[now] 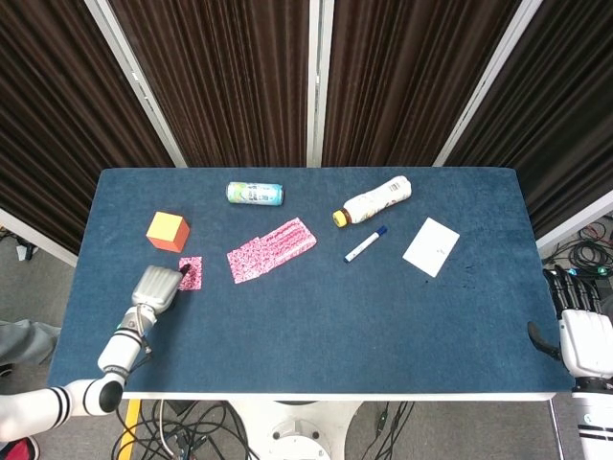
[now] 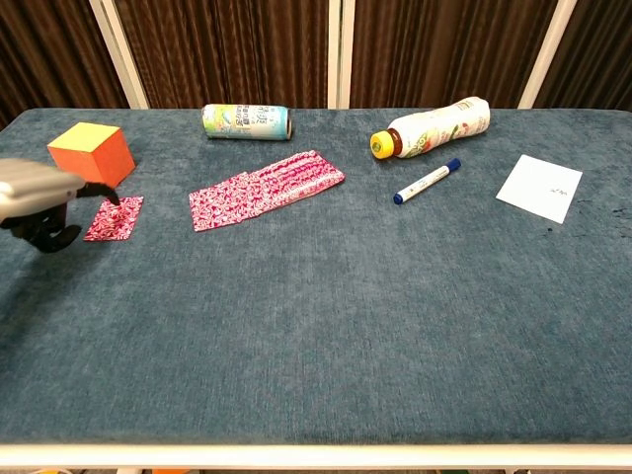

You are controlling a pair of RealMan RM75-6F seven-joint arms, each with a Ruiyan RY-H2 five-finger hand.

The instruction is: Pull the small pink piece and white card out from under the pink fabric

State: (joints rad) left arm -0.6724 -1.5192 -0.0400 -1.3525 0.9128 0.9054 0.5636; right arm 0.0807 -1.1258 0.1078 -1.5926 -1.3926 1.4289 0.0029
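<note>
The small pink piece point(image 1: 191, 272) point(image 2: 115, 218) lies flat on the blue table, apart from the pink fabric point(image 1: 272, 249) point(image 2: 267, 188) and just below the orange cube. My left hand point(image 1: 155, 287) point(image 2: 39, 197) is at the piece's left side, with a dark fingertip point(image 2: 109, 196) pressing on its upper edge. The white card point(image 1: 431, 246) point(image 2: 539, 187) lies uncovered at the table's right. My right hand point(image 1: 579, 335) hangs off the table's right front corner, fingers apart and holding nothing.
An orange cube point(image 1: 167, 231) point(image 2: 91, 152) stands close behind the piece. A can point(image 1: 255, 194) point(image 2: 247, 121) lies at the back. A bottle point(image 1: 374, 201) point(image 2: 432, 127) and a blue-capped marker point(image 1: 366, 243) point(image 2: 427, 182) lie right of the fabric.
</note>
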